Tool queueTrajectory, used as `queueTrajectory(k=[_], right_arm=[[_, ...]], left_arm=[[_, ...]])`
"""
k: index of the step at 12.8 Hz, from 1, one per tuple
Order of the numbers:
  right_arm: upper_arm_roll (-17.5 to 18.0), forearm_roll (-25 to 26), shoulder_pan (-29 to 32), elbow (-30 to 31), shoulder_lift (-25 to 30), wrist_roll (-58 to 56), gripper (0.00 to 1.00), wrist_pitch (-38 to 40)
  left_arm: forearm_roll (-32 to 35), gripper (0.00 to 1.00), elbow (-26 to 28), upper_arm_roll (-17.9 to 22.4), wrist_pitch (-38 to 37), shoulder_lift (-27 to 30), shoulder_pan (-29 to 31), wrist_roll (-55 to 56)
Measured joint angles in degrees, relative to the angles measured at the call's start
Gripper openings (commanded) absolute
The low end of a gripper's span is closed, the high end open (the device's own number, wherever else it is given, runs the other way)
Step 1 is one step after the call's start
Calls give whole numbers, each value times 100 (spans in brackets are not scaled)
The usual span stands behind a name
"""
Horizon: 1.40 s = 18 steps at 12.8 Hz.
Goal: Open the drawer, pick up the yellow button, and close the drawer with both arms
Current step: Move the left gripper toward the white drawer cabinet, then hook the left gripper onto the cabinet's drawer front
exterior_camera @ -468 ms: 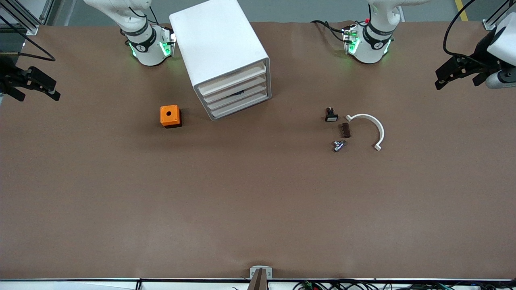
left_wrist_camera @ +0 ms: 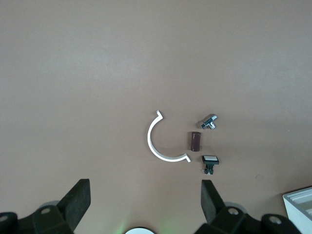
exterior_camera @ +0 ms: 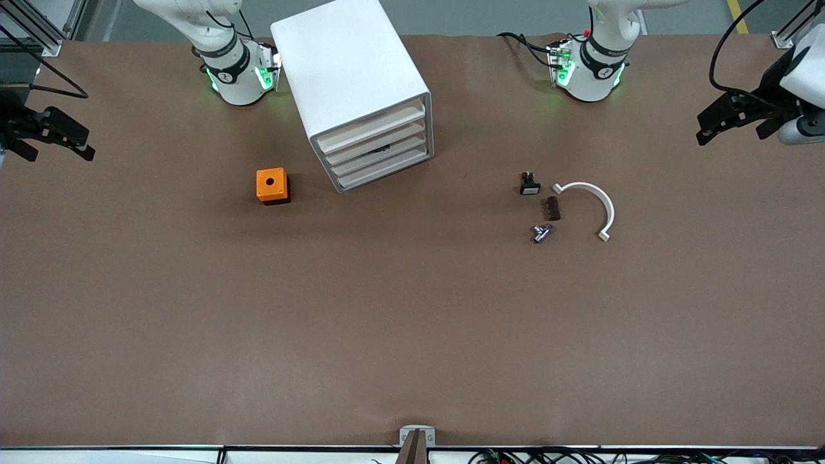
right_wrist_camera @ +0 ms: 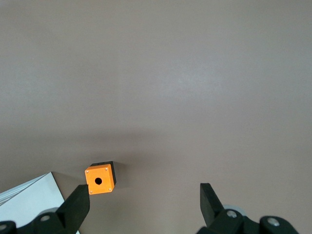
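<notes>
The white cabinet [exterior_camera: 351, 77] stands between the two arm bases, with its four white tray drawers [exterior_camera: 377, 147] stacked and all pushed in. Its corner shows in both wrist views [left_wrist_camera: 300, 201] [right_wrist_camera: 27, 201]. A small dark shape [exterior_camera: 380, 150] shows through a drawer front. The button is hidden. My left gripper [exterior_camera: 731, 129] [left_wrist_camera: 145, 202] hangs open and empty over the left arm's end of the table. Over the right arm's end, my right gripper [exterior_camera: 55, 151] [right_wrist_camera: 144, 204] is also open and holds nothing.
An orange cube with a hole [exterior_camera: 272, 185] [right_wrist_camera: 100, 178] sits beside the cabinet toward the right arm's end. Toward the left arm's end lie a black part with a white face [exterior_camera: 530, 185] [left_wrist_camera: 210, 161], a brown piece [exterior_camera: 552, 208], a metal fitting [exterior_camera: 541, 232] and a white half ring [exterior_camera: 596, 203].
Both grippers have shifted only very slightly. Nothing on the table has moved.
</notes>
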<state>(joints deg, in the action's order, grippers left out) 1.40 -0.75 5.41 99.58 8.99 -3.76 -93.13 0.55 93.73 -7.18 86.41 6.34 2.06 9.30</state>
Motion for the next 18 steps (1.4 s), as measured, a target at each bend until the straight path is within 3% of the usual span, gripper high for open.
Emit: queueTrajectory(k=[7, 12, 18], right_arm=[[1, 0, -1, 1, 0, 0, 100, 25], [2, 0, -2, 1, 0, 0, 100, 69], [12, 0, -7, 3, 0, 1, 100, 131]], left_arm=[[-138, 100, -41, -167, 468, -1216, -44, 569], [-751, 100, -186, -559, 769, -2130, -225, 2967], [-1615, 100, -1161, -626, 810, -3320, -1535, 7002]])
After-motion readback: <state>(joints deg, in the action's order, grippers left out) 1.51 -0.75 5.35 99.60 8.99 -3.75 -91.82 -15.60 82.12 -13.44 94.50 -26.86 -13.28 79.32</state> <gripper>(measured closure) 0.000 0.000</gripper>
